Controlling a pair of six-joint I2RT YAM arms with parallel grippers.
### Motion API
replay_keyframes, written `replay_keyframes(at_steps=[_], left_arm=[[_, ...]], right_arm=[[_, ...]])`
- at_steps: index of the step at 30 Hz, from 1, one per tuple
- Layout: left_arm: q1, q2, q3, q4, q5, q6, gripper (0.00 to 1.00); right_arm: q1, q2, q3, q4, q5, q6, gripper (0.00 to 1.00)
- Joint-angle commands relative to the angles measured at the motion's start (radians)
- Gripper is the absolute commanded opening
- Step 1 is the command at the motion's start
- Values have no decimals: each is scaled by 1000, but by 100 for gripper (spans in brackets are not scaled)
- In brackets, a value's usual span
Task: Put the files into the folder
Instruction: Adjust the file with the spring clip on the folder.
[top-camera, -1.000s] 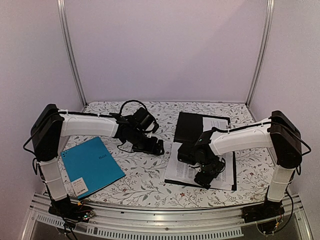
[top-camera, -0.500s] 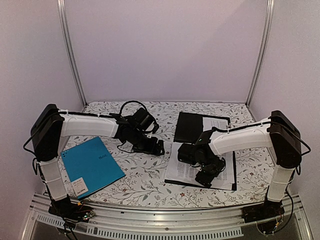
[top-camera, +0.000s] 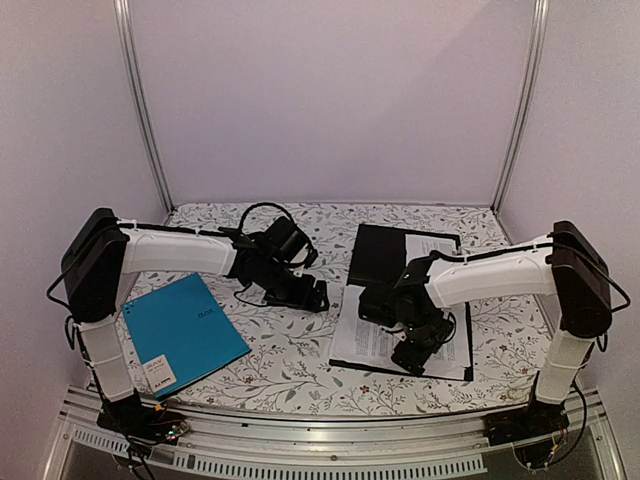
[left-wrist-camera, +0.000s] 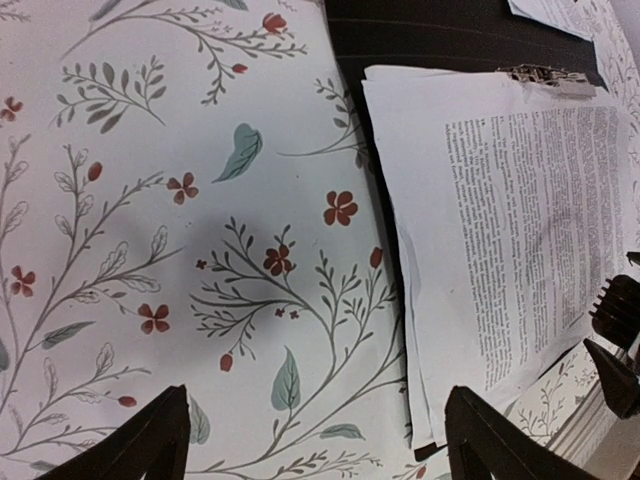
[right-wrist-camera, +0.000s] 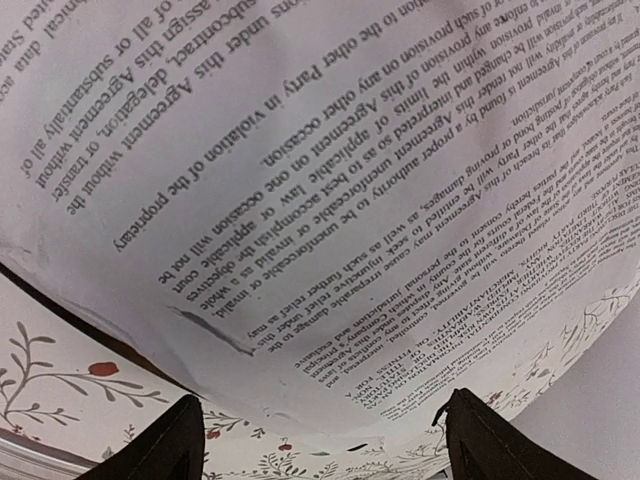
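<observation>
The black folder (top-camera: 383, 256) lies open right of centre, and white printed files (top-camera: 358, 338) rest across its lower half. More sheets (top-camera: 436, 246) lie at its far end. My right gripper (top-camera: 412, 352) hovers open just above the files (right-wrist-camera: 300, 190), its jaws wide with nothing between them (right-wrist-camera: 325, 440). My left gripper (top-camera: 314, 295) is open over the floral cloth, just left of the folder's edge. In the left wrist view it (left-wrist-camera: 320, 440) is empty. That view also shows the files (left-wrist-camera: 520, 220), the silver clip (left-wrist-camera: 545, 78) and the folder's dark edge (left-wrist-camera: 430, 40).
A teal-blue folder (top-camera: 185, 330) lies at the near left, beside the left arm's base. Floral cloth (top-camera: 290, 350) covers the table. Metal frame posts (top-camera: 145, 110) stand at the back corners, with walls close on three sides.
The right arm's elbow has shifted slightly outward while its gripper stays over the files. The left arm has not visibly moved.
</observation>
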Motion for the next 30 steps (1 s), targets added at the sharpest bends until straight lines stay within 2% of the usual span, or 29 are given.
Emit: replay_keyframes(at_steps=[1,17,30], left_arm=[[13,-7,-10,22,14,-3,88],[13,-4,-5,20,26,-4,89],[13,-4,-12,22,23,-5,89]], right_arm=[[7,-80,-26,1,-29,-5,84],[8,4,-2,-59,-69,-13,84],[6,46,-3,-61,-12,-5,84]])
